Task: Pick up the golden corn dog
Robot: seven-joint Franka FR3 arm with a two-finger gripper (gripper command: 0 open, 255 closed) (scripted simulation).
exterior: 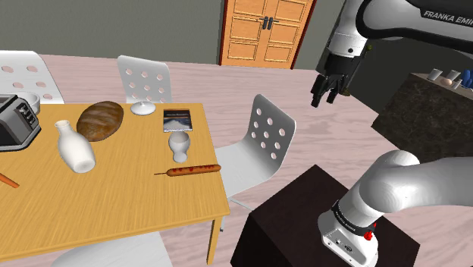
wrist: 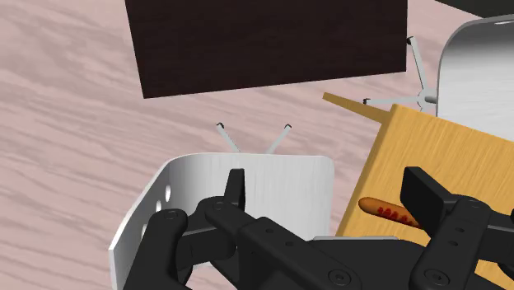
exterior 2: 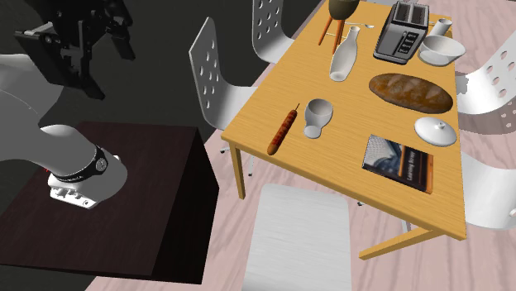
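Note:
The golden-brown corn dog (exterior: 193, 170) on its stick lies flat near the wooden table's (exterior: 129, 193) edge, on the shoulder view's right side. In the second exterior view the corn dog (exterior 2: 282, 132) rests just beside a white cup (exterior 2: 317, 116). My black gripper (exterior: 324, 95) hangs high in the air beyond that table edge, over a white chair (exterior: 261, 144) and well apart from the corn dog. In the wrist view the gripper (wrist: 329, 194) is open with nothing between its fingers. There the corn dog (wrist: 387, 212) peeks out by the right finger (wrist: 424, 194), far below.
On the table stand a white vase (exterior: 74, 146), a brown loaf (exterior: 100, 120), a book (exterior: 177, 120), a white cup (exterior: 179, 144) and a toaster (exterior: 15, 121). White chairs ring the table. The dark stand (exterior: 303, 220) sits beside it.

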